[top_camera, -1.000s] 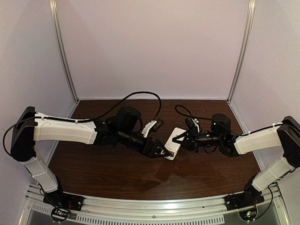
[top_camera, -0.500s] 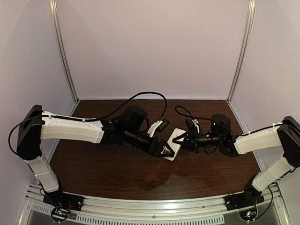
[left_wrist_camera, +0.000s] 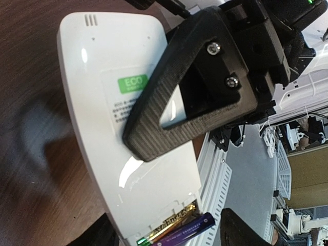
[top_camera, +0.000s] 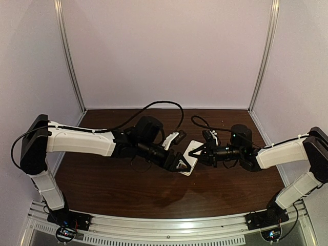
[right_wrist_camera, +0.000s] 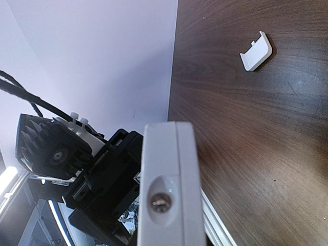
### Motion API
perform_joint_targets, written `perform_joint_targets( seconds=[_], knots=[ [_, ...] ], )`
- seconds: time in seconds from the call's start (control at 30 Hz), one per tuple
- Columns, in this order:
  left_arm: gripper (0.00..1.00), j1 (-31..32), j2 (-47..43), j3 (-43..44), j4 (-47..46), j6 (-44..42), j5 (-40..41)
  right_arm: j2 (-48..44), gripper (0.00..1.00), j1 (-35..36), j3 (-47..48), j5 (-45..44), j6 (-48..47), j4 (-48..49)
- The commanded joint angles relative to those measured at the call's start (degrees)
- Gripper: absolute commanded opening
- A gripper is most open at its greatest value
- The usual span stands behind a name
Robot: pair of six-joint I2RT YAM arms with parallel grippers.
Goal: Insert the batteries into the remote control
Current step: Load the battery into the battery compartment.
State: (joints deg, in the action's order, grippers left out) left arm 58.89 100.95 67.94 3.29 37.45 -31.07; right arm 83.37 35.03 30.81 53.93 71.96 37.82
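Observation:
The white remote control [top_camera: 191, 155] is held off the table, plain back facing the left wrist camera [left_wrist_camera: 118, 118]. My right gripper [top_camera: 198, 152] is shut on its middle; one black finger [left_wrist_camera: 195, 87] lies across the back below a green sticker. The battery bay at the remote's near end is uncovered. The gold battery [left_wrist_camera: 177, 224] lies inside it, and the dark bluish battery [left_wrist_camera: 190, 229] lies alongside at the bay's outer edge. My left gripper [left_wrist_camera: 169, 237] is at that end, jaws wide apart on either side of the batteries. The right wrist view shows the remote end-on [right_wrist_camera: 166, 195].
A small white battery cover [right_wrist_camera: 256, 51] lies loose on the dark wooden table [top_camera: 128, 189]. White walls with metal corner posts enclose the table. A slotted metal rail [top_camera: 169, 230] runs along the near edge by the arm bases.
My left arm has reached a little further right, bringing its gripper closer against the remote's near end. The right arm and the remote have stayed put.

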Motion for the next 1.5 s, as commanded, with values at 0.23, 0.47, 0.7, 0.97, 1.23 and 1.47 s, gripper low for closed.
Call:
perform_joint_targets(
  seconds=[0.23, 0.47, 0.7, 0.97, 1.23, 1.47],
  knots=[
    [0.71, 1.0, 0.7, 2.0, -0.9, -1.3, -0.8, -0.7, 0.0, 0.3, 1.4, -0.7, -0.6, 1.5],
    [0.7, 1.3, 1.1, 2.3, -0.4, -1.6, -0.3, -0.8, 0.0, 0.4, 1.4, -0.7, -0.7, 1.4],
    [0.61, 1.2, 1.5, 2.5, 0.3, -1.7, 0.0, -1.0, 0.0, 0.3, 1.4, -0.5, -0.4, 1.6],
    [0.49, 1.2, 1.6, 2.1, 0.7, -1.9, 0.0, -0.8, 0.0, 0.2, 0.6, 0.1, 1.8, 5.2],
    [0.36, 0.8, 1.3, 0.6, -0.5, -2.2, -1.3, -0.7, 0.0, 0.0, -0.5, 1.1, 5.9, 13.0],
    [0.35, 0.0, 0.4, -1.1, -2.0, -1.2, -1.8, -0.7, 0.0, -0.2, -0.9, 1.3, 7.6, 16.3]
  ],
)
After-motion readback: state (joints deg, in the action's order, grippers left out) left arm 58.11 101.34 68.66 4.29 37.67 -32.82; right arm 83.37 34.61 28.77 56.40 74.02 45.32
